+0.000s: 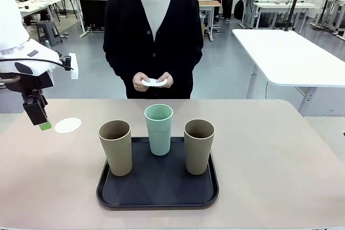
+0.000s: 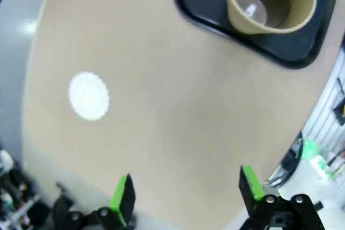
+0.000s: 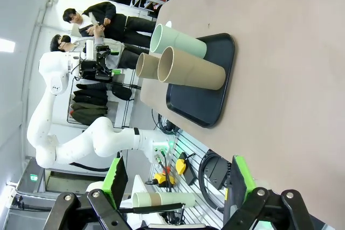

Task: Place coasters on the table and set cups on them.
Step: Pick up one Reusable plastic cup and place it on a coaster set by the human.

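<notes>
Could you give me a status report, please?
Left gripper, right gripper open, empty. Coaster on table; left tan cup, mint cup, right tan cup on tray. Person's hands hold white item.

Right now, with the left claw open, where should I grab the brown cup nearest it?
Probably the upper wall of the left brown cup, coming in level from its left. It stands upright at the tray's left edge, that side is free, and the green cup stands near its right.
</notes>
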